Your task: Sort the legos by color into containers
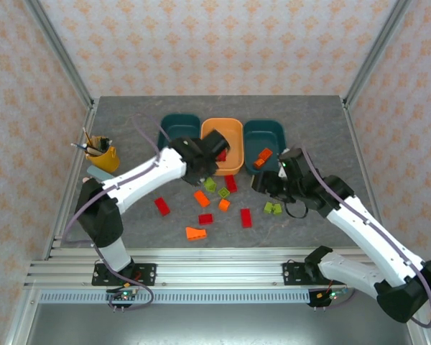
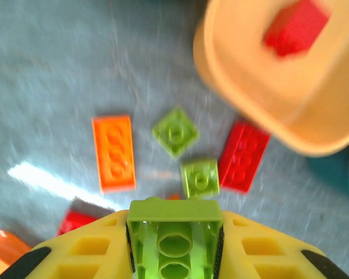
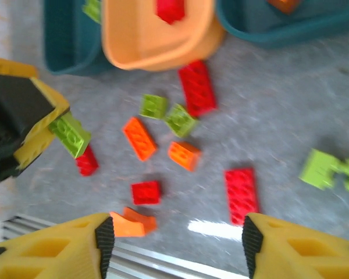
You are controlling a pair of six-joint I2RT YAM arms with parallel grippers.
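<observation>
My left gripper (image 2: 174, 241) is shut on an olive green lego (image 2: 173, 220), held above the table by the light orange container (image 1: 223, 144). That gripper (image 1: 205, 167) hangs over two loose green legos (image 2: 175, 132), an orange one (image 2: 113, 152) and a red one (image 2: 243, 156). My right gripper (image 3: 174, 241) is open with nothing between its fingers, above a red lego (image 3: 241, 193) and an orange wedge (image 3: 131, 222). A red lego (image 3: 170, 9) lies in the orange container. Orange legos (image 1: 263, 156) lie in the right teal container (image 1: 264, 136). The left teal container (image 1: 179, 128) holds something green (image 3: 93, 9).
More red, orange and green legos lie scattered on the grey table (image 1: 129, 215) in front of the containers, two green ones (image 1: 273, 208) near my right arm. A yellow pencil cup (image 1: 104, 157) and a pale blue eraser (image 1: 99, 173) sit at the left. A metal rail (image 1: 215, 273) runs along the near edge.
</observation>
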